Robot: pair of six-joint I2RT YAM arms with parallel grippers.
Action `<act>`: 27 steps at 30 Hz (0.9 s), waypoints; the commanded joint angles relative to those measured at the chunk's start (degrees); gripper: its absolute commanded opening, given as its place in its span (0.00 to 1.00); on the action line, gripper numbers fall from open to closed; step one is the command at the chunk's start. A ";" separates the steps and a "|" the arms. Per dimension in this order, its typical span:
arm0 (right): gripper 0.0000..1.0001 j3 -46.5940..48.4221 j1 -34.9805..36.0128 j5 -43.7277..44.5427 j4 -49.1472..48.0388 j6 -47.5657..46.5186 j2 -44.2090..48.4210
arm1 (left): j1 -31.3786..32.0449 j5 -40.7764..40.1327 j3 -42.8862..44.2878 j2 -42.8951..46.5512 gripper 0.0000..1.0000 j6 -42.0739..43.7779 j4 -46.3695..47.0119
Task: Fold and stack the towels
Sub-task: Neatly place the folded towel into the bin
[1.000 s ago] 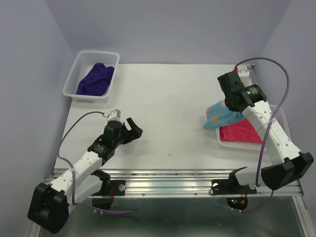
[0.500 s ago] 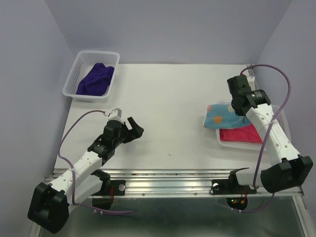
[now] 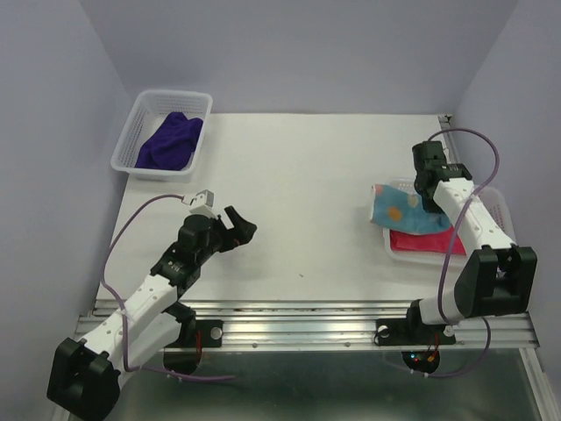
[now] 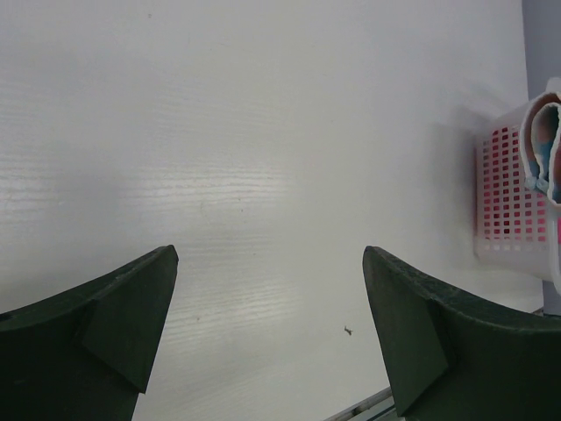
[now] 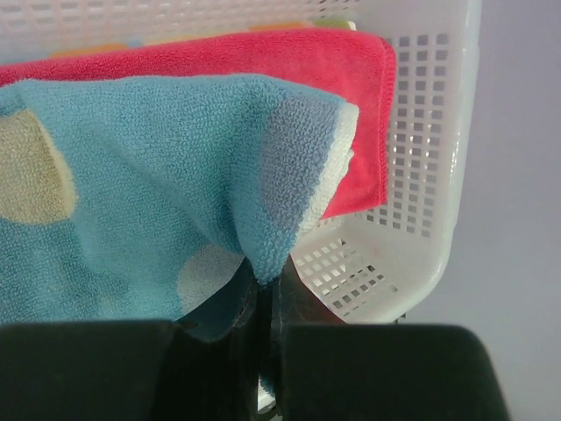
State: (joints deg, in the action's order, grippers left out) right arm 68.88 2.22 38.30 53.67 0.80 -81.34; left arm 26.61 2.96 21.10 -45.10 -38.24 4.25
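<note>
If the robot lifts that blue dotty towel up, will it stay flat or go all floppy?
Probably floppy: where the right gripper pinches the blue towel, the cloth bunches into a peak and drapes away. Its surface looks fuzzy, so it likely won't slip out. It is probably light too.

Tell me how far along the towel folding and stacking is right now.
Done: the pink-red towel lies folded in the right basket. In hand: the right gripper is shut on the light blue dotted towel, which drapes over the pink-red one. To do: the purple towel sits bunched in the far-left basket, not yet folded; the left gripper hangs open and empty over the table.
</note>
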 commanded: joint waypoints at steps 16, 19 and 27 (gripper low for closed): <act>0.01 -2.09 -5.82 -0.95 -8.93 -8.36 -0.13 | 0.20 0.56 -1.50 3.97 0.99 0.45 1.73; 0.01 -1.21 -7.40 -0.60 -9.11 -8.45 -1.54 | 0.20 0.20 -1.50 3.79 0.99 0.45 1.55; 0.01 0.90 -9.42 1.42 -8.23 -7.22 -5.32 | 0.20 -0.24 -1.24 3.00 0.99 0.45 1.37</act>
State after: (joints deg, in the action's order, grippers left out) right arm 66.65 -6.39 37.65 46.65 -6.66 -86.39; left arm 26.61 3.40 20.16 -42.24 -38.30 4.47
